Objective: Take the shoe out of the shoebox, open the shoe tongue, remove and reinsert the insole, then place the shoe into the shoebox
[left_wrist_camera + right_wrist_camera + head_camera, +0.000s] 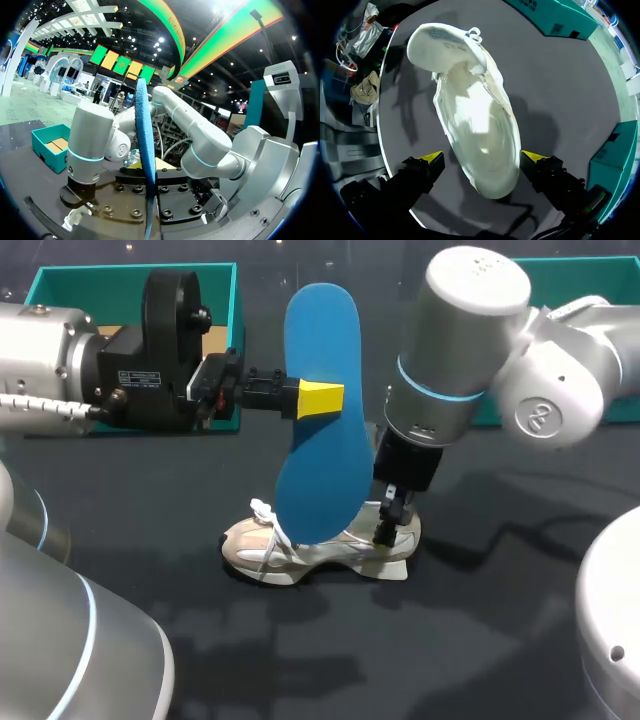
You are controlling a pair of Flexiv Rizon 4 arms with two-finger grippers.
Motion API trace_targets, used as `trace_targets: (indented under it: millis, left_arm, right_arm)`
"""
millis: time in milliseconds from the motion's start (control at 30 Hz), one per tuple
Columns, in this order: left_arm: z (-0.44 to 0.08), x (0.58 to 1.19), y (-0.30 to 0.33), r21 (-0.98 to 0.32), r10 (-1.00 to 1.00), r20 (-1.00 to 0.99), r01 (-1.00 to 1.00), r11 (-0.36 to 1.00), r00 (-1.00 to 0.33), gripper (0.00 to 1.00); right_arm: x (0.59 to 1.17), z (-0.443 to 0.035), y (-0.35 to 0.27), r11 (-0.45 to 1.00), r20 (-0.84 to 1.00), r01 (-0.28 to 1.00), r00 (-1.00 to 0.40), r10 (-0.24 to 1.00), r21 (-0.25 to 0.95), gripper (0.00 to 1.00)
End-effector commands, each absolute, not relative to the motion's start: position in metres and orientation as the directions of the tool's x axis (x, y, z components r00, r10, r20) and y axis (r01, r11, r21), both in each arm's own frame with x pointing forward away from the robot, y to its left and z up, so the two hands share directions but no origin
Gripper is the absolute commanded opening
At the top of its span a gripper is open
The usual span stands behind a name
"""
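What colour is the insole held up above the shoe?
Blue. The insole shows best in the head view.

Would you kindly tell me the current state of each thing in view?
shoe: upright on the table, tongue open.
insole: out of the shoe, held upright in the air.
left gripper: shut on the insole.
right gripper: fingers open, astride the heel.
shoebox: open, shoe not in it.

Head view: mounted high at the rear, angled down on the counter (130, 500). Left wrist view: aimed level across the counter, insole (141, 140) seen edge-on, very near. Right wrist view: pointed straight down into the shoe (475, 120), near. Shoe and insole are shared with head view.
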State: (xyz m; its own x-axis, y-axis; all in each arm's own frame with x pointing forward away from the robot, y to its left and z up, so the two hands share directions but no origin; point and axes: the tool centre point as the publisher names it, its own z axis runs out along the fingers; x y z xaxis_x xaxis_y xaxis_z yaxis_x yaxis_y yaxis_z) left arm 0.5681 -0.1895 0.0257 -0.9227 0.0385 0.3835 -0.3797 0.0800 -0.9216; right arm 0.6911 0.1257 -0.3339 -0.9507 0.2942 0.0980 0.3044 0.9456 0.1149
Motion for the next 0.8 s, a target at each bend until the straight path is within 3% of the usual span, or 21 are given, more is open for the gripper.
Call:
trace_targets:
  millis: [33, 800]
  left_arm:
    - [0.028, 0.562, -0.192, -0.922, 0.029, 0.382, -0.380, 0.074, -0.924, 0.00]
    - [0.028, 0.562, -0.192, -0.922, 0.029, 0.382, -0.380, 0.074, -0.924, 0.00]
  right_arm:
    - [0.690, -0.333, 0.132, 0.955, 0.080, 0.296, -0.951, 0.297, -0.030, 1.00]
    - [0.724, -0.318, 0.157, 0.971, 0.032, 0.223, -0.973, 0.227, -0.085, 1.00]
